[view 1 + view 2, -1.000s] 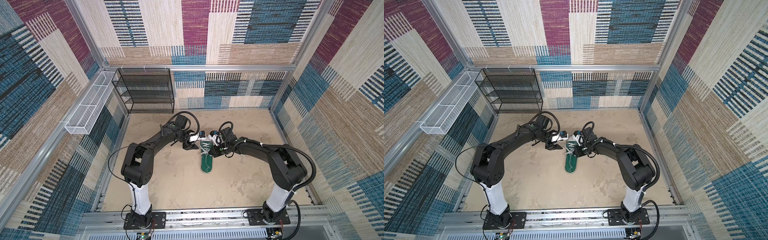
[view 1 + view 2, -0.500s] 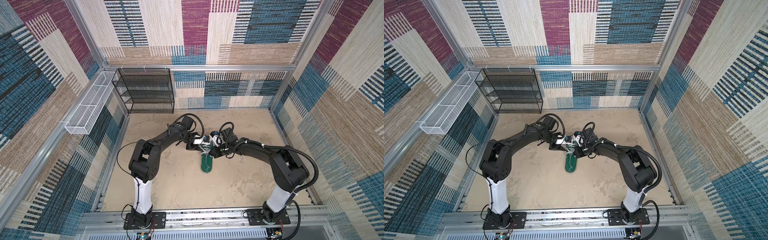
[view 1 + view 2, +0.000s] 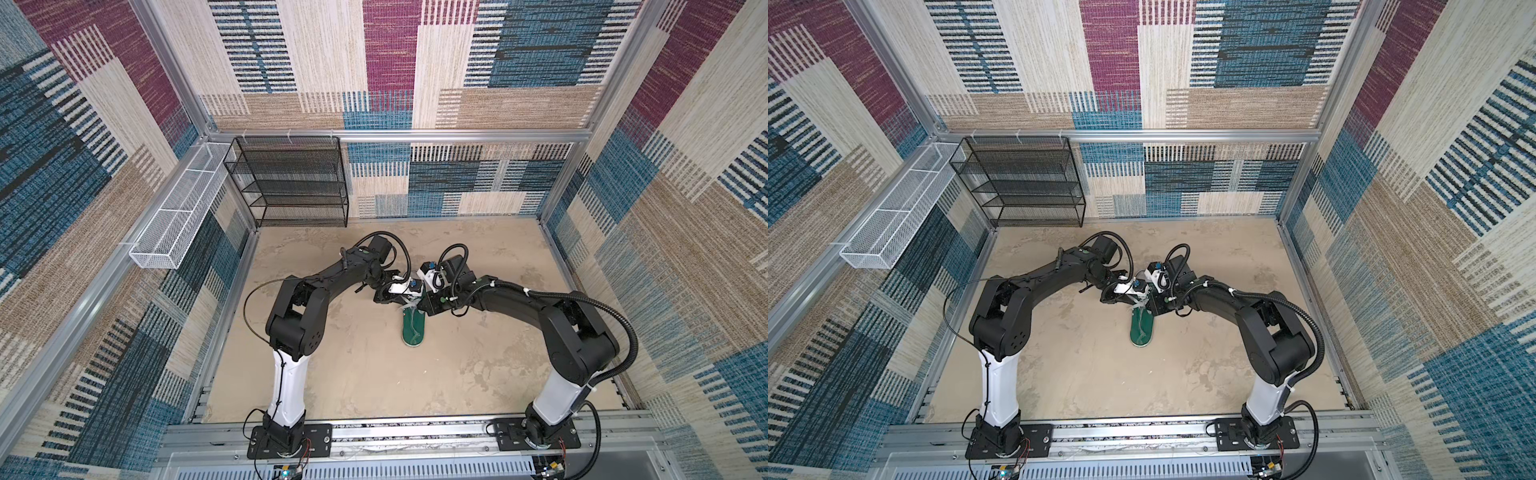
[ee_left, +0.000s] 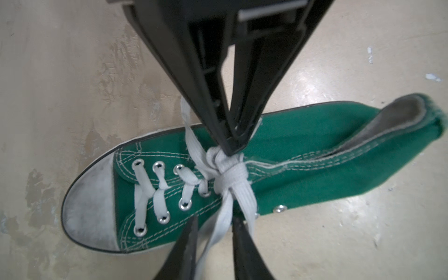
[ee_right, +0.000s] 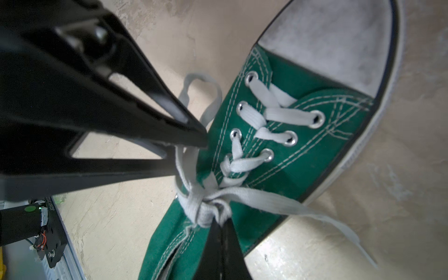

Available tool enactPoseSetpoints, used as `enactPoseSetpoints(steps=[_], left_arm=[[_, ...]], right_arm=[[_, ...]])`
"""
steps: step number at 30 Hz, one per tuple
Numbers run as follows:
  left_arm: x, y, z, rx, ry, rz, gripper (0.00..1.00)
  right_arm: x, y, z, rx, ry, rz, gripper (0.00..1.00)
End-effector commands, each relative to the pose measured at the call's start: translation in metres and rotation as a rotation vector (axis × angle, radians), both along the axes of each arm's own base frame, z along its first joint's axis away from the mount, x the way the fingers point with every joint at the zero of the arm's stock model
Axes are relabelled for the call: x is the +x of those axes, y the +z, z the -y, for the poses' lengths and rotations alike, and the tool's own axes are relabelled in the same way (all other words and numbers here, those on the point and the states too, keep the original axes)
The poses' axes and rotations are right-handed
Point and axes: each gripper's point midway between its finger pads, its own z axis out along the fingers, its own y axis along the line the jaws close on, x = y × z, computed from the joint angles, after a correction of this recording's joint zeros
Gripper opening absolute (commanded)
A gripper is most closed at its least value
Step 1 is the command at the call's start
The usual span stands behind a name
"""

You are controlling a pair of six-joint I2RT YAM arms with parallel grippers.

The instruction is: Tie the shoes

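One green canvas shoe [image 3: 412, 330] [image 3: 1142, 330] lies on the beige floor, its white toe cap [image 4: 89, 206] pointing away from the robot bases. Its whitish laces are gathered into a knot [image 4: 228, 167] [image 5: 206, 208] over the tongue. My right gripper [image 5: 219, 225] [image 4: 231, 150] is shut on the lace right at the knot. My left gripper [image 4: 215, 230] [image 5: 189, 156] straddles a lace strand [image 4: 218, 225] beside the shoe. Its jaws are narrow, with a gap still showing on one side. A loose loop [image 5: 203, 82] and a free end [image 5: 315, 218] trail onto the floor.
A black wire shelf rack [image 3: 291, 183] stands against the back wall at the left. A white wire basket [image 3: 178, 216] hangs on the left wall. The arms' mounting rail [image 3: 395, 432] runs along the front edge. Carpeted walls enclose the floor.
My left gripper has moved right to the shoe and narrowed its jaws around a lace strand. The right gripper has stayed shut at the knot.
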Motion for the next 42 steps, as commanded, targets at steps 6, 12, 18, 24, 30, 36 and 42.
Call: enactPoseSetpoints(steps=[6, 12, 18, 24, 30, 36, 42], left_arm=[[0.008, -0.007, -0.011, 0.097, 0.001, 0.061, 0.0], [0.011, 0.003, -0.013, 0.093, 0.006, 0.107, 0.0], [0.013, 0.005, -0.011, 0.079, 0.019, 0.115, 0.0], [0.021, 0.008, -0.013, 0.08, 0.047, 0.167, 0.0], [0.029, 0.006, -0.019, 0.105, 0.087, 0.217, 0.0], [0.029, 0.01, -0.02, 0.073, 0.104, 0.223, 0.0], [0.026, 0.009, -0.024, 0.08, 0.107, 0.215, 0.0]], right_arm=[[-0.003, 0.003, 0.003, -0.007, -0.01, 0.008, 0.0], [-0.003, -0.002, 0.011, -0.045, -0.043, 0.001, 0.0], [-0.009, -0.006, 0.018, -0.057, -0.07, -0.014, 0.0], [-0.015, -0.01, 0.023, -0.073, -0.083, -0.027, 0.0], [-0.02, -0.017, 0.027, -0.083, -0.1, -0.049, 0.0], [-0.023, -0.022, 0.033, -0.102, -0.111, -0.06, 0.0], [-0.021, -0.024, 0.042, -0.12, -0.13, -0.057, 0.0]])
